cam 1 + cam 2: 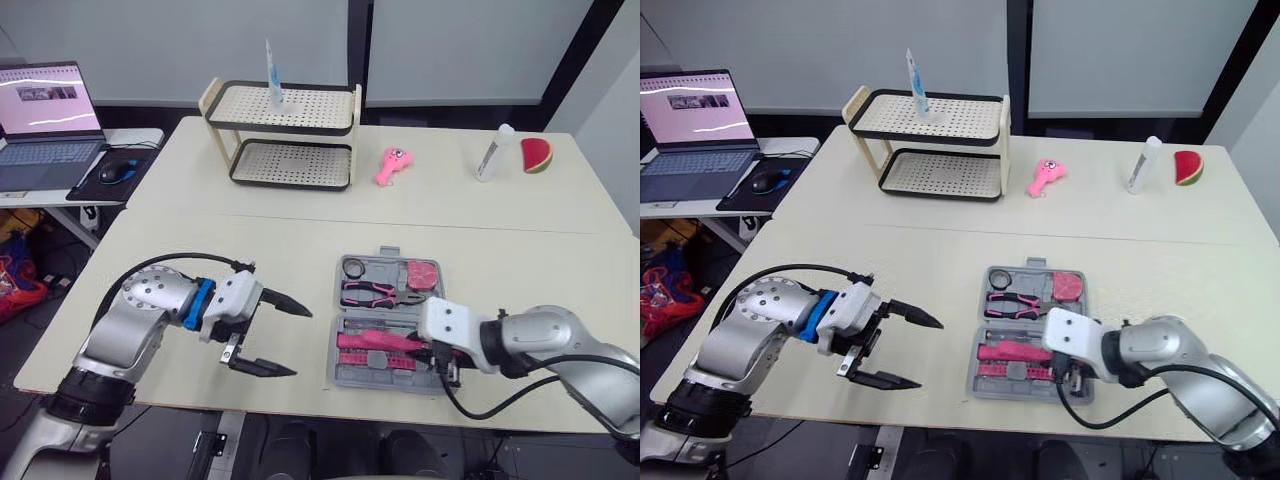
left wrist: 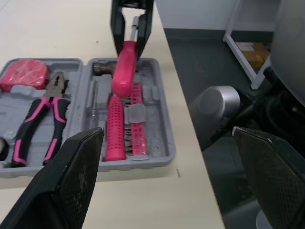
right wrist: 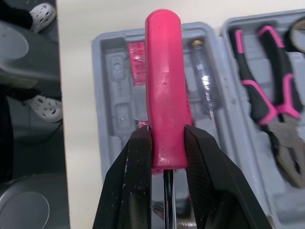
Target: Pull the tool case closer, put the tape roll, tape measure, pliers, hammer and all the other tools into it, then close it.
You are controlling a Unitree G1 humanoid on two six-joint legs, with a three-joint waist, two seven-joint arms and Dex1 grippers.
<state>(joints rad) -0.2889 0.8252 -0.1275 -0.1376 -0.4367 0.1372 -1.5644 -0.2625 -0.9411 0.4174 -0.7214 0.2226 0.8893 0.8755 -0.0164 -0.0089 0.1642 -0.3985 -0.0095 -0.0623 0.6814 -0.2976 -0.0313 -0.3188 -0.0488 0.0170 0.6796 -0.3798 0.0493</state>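
Left gripper [image 1: 302, 343]: fingers spread wide (arm bent, pointing inward).
Right gripper [image 3: 167, 136]: clamped on pink screwdriver [image 3: 163, 71] handle.

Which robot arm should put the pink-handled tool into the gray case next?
Right, probably. The right end effector grips the pink-handled tool right over the tool case. The left end effector is open beside the case, holding nothing.

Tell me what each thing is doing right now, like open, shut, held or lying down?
Tool case: open.
Right claw: shut on the pink-handled tool.
Pink-handled tool: gripped, over the case.
Left claw: open, empty.
Pliers: lying in the case.
Tape measure: lying in the case.
Laptop: open, screen lit.
White bottle: standing upright.
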